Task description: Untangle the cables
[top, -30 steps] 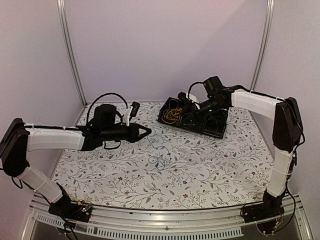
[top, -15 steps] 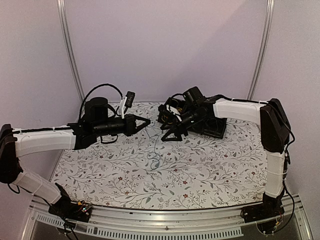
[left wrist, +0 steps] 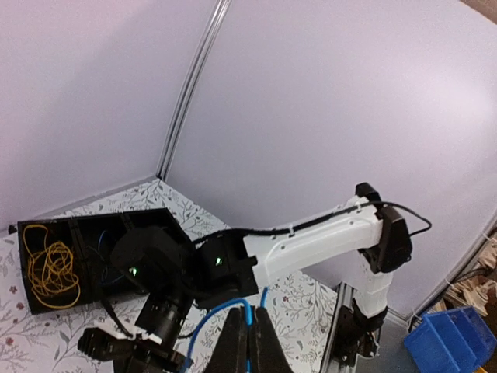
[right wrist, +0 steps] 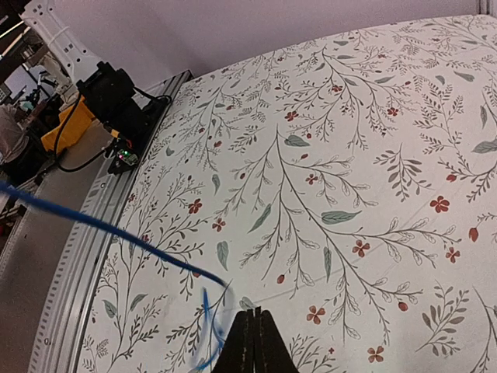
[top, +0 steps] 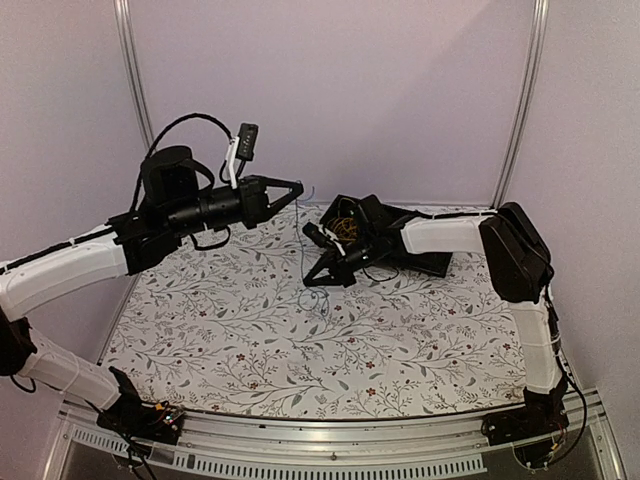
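blue cable (right wrist: 101, 225) runs between both claws: left claw (top: 298, 187) clamped on it high at 11 o'clock, right claw (top: 308, 282) beside it low near bench (top: 400, 330) centre. yellow cables (left wrist: 50, 268) lie in tray (left wrist: 81, 241) at 1 o'clock.

White-shelled arms (top: 62, 280) with black joints, looping black cables (top: 185, 122), pointed black tools (top: 298, 186).

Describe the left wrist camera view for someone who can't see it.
The left fingers, shut on a blue cable, sit at bottom centre. Beyond, the right arm crosses in front of a black tray holding a yellow cable bundle.
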